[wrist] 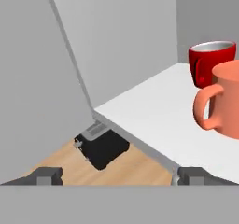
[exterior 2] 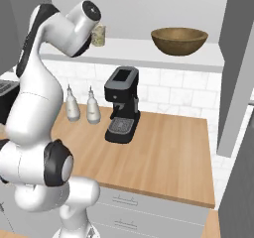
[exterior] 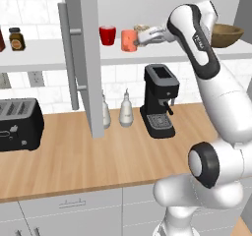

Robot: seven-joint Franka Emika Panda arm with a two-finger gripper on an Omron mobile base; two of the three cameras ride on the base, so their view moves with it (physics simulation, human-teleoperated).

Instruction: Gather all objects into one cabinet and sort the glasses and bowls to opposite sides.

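Note:
The cabinet's grey door (exterior: 84,58) stands open, and its white shelf (exterior: 162,55) carries the objects. A red cup (exterior: 107,35) and a salmon-orange cup (exterior: 128,40) stand side by side on the left. The pale beige cup (exterior 2: 98,35) sits just behind my hand. At the shelf's right end rests the wide brown wooden bowl (exterior: 226,35). My gripper (exterior: 139,40) hovers at shelf height beside the salmon-orange cup (wrist: 224,101). It is open and holds nothing. The red cup (wrist: 211,63) stands beyond the salmon one.
On the wooden counter (exterior: 98,156) below stand a black coffee machine (exterior: 160,100), two white bottles (exterior: 126,111) and a black toaster (exterior: 19,124). A brown spice jar (exterior: 15,38) sits on the shelf left of the door. The door's long bar handle (exterior: 74,58) juts out.

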